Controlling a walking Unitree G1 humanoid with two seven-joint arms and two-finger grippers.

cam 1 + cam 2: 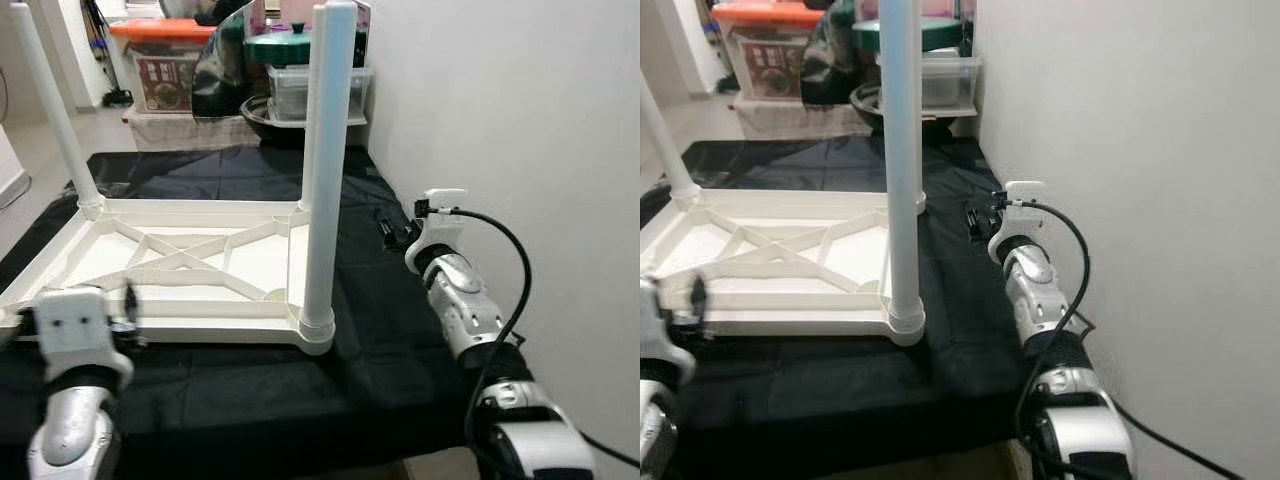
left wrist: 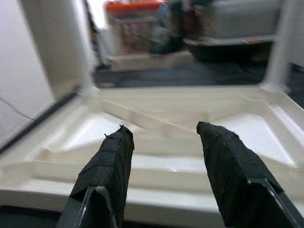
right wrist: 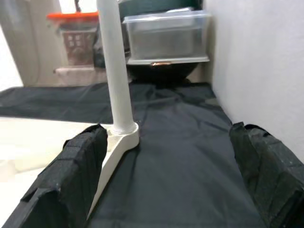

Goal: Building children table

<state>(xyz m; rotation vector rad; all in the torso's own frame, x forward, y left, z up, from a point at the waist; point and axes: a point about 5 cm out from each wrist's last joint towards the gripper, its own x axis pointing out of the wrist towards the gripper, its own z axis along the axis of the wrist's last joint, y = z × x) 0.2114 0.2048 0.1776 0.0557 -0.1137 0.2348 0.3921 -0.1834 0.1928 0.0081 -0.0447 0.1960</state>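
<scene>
On black cloth (image 1: 380, 330), upturned tabletop (image 1: 190, 262), legs (image 1: 325, 170) upright, left hand (image 2: 164, 164) spread

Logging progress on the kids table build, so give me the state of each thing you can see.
Tabletop: upside down on black cloth.
Near leg: upright, in corner socket.
Far-left leg: upright, in socket.
Left end effector: open, empty, at tabletop edge.
Right end effector: open, empty, over cloth.

Head eyes look forward-down over the upturned tabletop (image 1: 190, 265); wrist cameras sit low, close, the left's background somewhat blurred, sharing it
</scene>
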